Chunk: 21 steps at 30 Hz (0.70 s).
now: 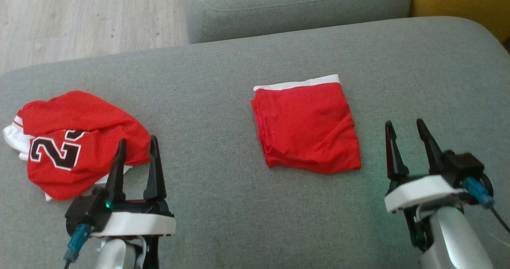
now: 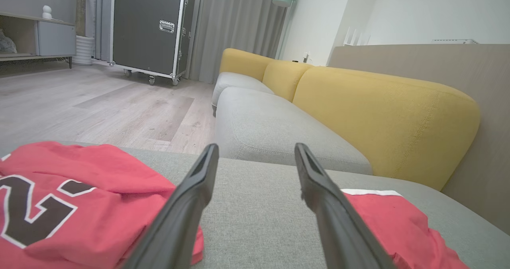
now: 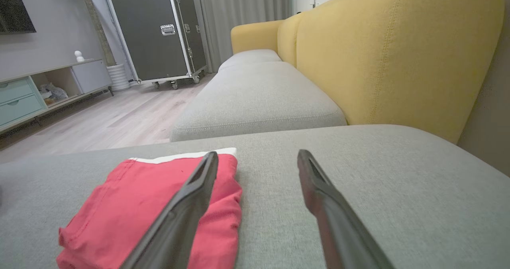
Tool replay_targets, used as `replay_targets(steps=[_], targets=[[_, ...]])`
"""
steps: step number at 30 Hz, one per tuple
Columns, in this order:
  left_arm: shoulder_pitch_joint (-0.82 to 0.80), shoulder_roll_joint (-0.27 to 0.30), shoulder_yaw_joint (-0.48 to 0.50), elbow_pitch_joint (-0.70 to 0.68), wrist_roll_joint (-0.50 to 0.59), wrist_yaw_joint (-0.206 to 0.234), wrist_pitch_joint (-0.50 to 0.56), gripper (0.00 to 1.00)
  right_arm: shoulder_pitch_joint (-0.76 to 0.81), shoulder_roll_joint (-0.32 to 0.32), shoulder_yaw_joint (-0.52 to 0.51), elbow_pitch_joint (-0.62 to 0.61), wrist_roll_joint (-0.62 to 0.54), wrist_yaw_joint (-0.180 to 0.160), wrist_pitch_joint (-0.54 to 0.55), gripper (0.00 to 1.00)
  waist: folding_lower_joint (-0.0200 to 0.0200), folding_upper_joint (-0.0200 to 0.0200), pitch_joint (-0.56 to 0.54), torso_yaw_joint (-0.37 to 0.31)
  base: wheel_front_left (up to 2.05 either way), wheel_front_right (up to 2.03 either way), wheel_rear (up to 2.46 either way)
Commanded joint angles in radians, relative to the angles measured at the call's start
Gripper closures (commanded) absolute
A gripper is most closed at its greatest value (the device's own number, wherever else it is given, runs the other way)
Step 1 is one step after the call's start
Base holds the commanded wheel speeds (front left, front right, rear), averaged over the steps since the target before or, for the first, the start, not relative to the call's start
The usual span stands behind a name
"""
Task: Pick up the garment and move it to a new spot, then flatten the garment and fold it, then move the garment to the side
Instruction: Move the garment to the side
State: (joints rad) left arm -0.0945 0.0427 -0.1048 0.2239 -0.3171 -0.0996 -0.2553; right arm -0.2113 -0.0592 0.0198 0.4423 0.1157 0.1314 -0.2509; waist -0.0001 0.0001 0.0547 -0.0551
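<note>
A red garment (image 1: 306, 127), folded into a neat square with a white band along its far edge, lies flat in the middle of the grey sofa cushion (image 1: 223, 205). My right gripper (image 1: 404, 122) stands open just right of it, holding nothing; in the right wrist view the folded garment (image 3: 131, 205) lies to the left of and under the left finger of that gripper (image 3: 258, 153). My left gripper (image 1: 137, 140) is open and empty at the edge of a crumpled red jersey (image 1: 75, 133) with a black number. In the left wrist view the jersey (image 2: 79, 205) lies left of the left gripper (image 2: 256, 146) and the folded garment (image 2: 382, 221) right of it.
A second grey seat cushion (image 1: 295, 6) adjoins the far side, with a yellow backrest (image 3: 398, 53) along the right. Wooden floor (image 1: 79, 18) lies beyond the cushion's far left edge. A black wheeled case (image 2: 147, 26) and a low cabinet (image 3: 44, 85) stand across the room.
</note>
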Motion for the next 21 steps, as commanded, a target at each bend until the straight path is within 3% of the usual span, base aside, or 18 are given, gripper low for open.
replay_targets(steps=[1, 13, 21], targets=[[-0.020, 0.008, 0.032, -0.029, 0.005, 0.001, -0.006, 0.00, -0.015, 0.007, 0.017, -0.048, -0.002, -0.001, -0.011, 0.00, 0.0001, -0.0001, -0.001, -0.002, 0.00, 0.00, 0.00], [-0.034, 0.008, 0.023, -0.036, 0.010, -0.002, -0.006, 0.00, -0.039, 0.009, 0.035, -0.068, 0.008, -0.001, -0.011, 0.00, 0.0001, -0.0001, 0.036, 0.004, 0.00, 0.00, 0.00], [-0.083, 0.008, -0.002, -0.022, 0.024, -0.013, -0.006, 0.00, -0.150, 0.009, 0.004, 0.068, 0.003, -0.001, 0.032, 0.00, 0.0001, -0.0001, 0.117, 0.058, 0.00, 0.00, 0.00]])
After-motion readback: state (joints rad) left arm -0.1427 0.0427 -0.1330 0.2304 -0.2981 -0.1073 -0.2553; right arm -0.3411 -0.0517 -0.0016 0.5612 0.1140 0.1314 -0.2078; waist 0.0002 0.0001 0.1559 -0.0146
